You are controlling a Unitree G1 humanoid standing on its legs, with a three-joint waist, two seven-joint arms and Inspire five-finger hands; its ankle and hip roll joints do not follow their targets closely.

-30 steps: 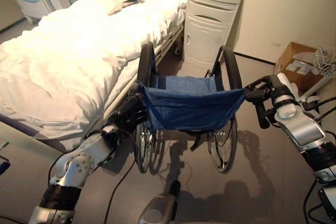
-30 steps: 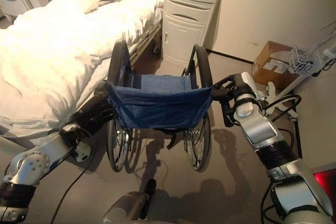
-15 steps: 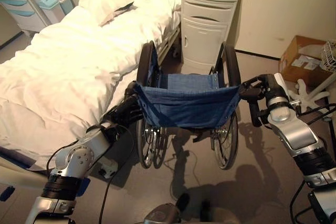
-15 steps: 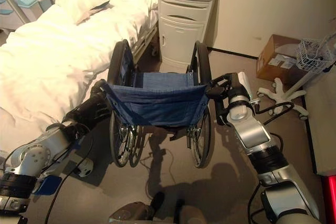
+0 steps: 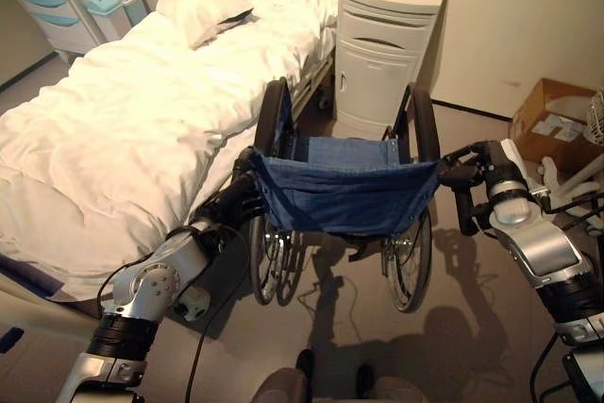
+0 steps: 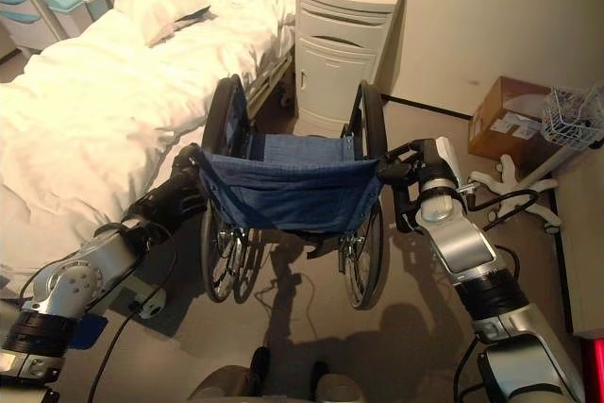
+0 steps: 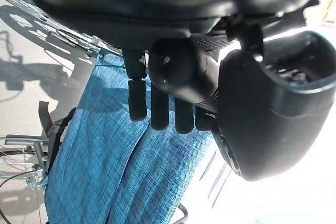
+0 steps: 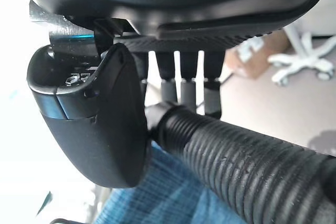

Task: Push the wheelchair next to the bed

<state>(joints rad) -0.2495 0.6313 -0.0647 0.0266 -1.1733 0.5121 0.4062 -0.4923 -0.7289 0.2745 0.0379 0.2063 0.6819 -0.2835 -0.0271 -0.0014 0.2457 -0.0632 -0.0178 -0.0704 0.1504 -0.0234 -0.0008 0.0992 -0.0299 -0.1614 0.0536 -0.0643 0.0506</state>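
Both hands' fingers curled round wheelchair (image 5: 344,191) push handles, left hand (image 5: 238,203), right hand (image 5: 470,176), bed (image 5: 123,120) alongside

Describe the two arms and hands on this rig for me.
Both arms are silver-grey metal shells with black joint bands and round caps. The left hand is dark all over; the right hand is dark with a white cover on its back. In the wrist views the hands look glossy black.

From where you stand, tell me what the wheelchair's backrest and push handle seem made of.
The backrest looks like woven blue fabric, matte, with a visible weave and sag. The push handle looks like black ribbed rubber or plastic; which one isn't clear.
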